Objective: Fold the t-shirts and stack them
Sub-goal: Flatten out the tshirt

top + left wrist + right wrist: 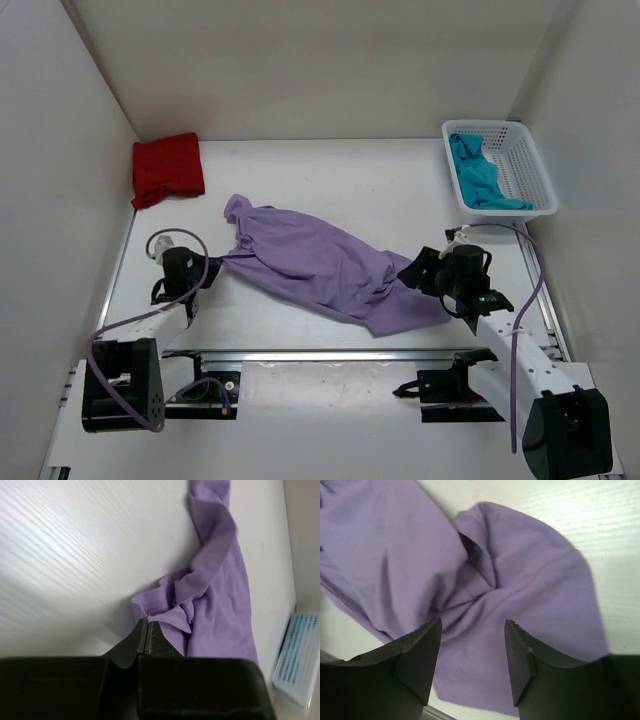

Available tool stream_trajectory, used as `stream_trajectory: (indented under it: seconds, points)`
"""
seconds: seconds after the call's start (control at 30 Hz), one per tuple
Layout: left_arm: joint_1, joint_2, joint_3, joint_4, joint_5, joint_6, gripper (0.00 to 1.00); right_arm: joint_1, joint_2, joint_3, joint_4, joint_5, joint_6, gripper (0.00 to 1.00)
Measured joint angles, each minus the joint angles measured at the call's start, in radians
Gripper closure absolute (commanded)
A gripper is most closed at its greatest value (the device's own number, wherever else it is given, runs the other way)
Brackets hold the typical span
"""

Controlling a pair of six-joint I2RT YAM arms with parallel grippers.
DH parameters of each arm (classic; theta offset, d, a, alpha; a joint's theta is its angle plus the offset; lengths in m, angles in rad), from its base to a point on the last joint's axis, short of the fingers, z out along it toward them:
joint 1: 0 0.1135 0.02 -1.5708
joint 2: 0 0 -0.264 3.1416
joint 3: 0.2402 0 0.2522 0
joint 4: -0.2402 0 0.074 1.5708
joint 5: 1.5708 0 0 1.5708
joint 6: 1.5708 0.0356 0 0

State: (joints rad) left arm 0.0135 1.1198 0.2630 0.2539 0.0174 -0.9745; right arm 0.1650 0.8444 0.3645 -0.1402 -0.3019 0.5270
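Note:
The lavender t-shirt (310,262) lies crumpled in a long diagonal band across the middle of the table. My left gripper (208,268) is at its left end, jaws pressed together on a thin corner of the purple fabric (165,600), as the left wrist view of that gripper (146,623) shows. My right gripper (412,272) hovers over the shirt's right end, its fingers wide apart above the cloth (520,575) with nothing between them (473,624). The dark red t-shirt (167,168) sits folded at the back left corner. The teal-blue t-shirt (478,175) lies bunched in the basket.
A white lattice basket (525,165) stands at the back right, also seen at the edge of the left wrist view (300,655). White walls enclose the table on three sides. A metal rail (330,355) runs along the near edge between the arm bases.

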Motion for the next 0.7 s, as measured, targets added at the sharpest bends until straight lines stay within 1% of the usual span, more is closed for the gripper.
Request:
stream_trajectory:
  seconds: [0.07, 0.17, 0.27, 0.37, 0.5, 0.6, 0.63, 0.67, 0.7]
  points:
    - [0.082, -0.007, 0.006, -0.021, 0.025, 0.018, 1.00, 0.016, 0.008, -0.001, -0.020, 0.024, 0.001, 0.47]
    - [0.126, 0.026, 0.048, -0.051, 0.053, 0.029, 1.00, 0.052, 0.005, -0.001, -0.072, 0.092, 0.001, 0.45]
    - [0.105, 0.052, 0.107, -0.053, 0.070, 0.035, 1.00, 0.069, 0.001, -0.002, -0.115, 0.160, 0.003, 0.41]
    - [0.048, 0.053, 0.140, -0.032, 0.069, 0.043, 1.00, 0.047, 0.023, -0.006, -0.122, 0.189, 0.003, 0.40]
    - [0.007, 0.069, 0.145, 0.010, 0.083, 0.032, 1.00, -0.005, 0.096, -0.016, -0.105, 0.216, 0.003, 0.40]
    - [-0.011, 0.108, 0.152, 0.027, 0.087, 0.026, 1.00, -0.037, 0.168, -0.010, -0.044, 0.218, 0.004, 0.40]
    - [-0.026, 0.120, 0.157, 0.026, 0.087, 0.027, 1.00, -0.042, 0.188, -0.005, -0.022, 0.218, 0.004, 0.41]
    - [-0.045, 0.127, 0.162, 0.026, 0.087, 0.030, 1.00, -0.042, 0.210, -0.001, 0.000, 0.218, 0.003, 0.51]
    - [-0.064, 0.129, 0.166, 0.028, 0.087, 0.033, 1.00, -0.042, 0.230, 0.004, 0.021, 0.217, 0.000, 0.57]
